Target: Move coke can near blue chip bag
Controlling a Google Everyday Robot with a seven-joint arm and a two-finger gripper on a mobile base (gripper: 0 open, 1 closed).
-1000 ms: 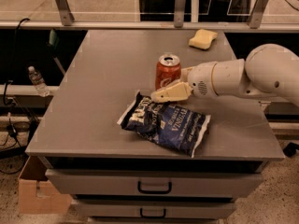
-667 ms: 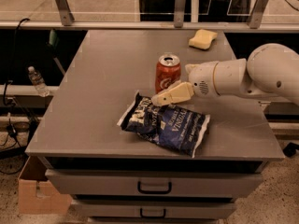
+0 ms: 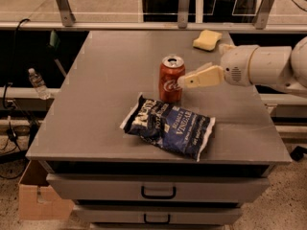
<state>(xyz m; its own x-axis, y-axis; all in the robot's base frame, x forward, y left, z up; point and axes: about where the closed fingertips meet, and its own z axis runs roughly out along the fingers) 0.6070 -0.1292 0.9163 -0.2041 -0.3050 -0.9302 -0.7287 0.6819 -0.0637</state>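
Observation:
The coke can (image 3: 171, 78) stands upright on the grey table (image 3: 105, 80), red with white script and a silver top. The blue chip bag (image 3: 169, 126) lies flat just in front of the can, its upper edge almost at the can's base. My gripper (image 3: 186, 80) is to the right of the can at about mid-height, its cream fingers (image 3: 204, 76) pointing left with the tips close to the can's side. The jaws look open and hold nothing.
A yellow sponge (image 3: 207, 40) lies at the table's back right, behind my arm (image 3: 264, 66). Metal rail posts (image 3: 62, 4) stand along the far edge. Drawers (image 3: 158, 191) are below the front edge. A cardboard box (image 3: 36, 195) and a water bottle (image 3: 37, 83) are on the left.
My gripper has drawn back to the right and slightly up, off the can's front. The can stays upright where it was, beside the bag.

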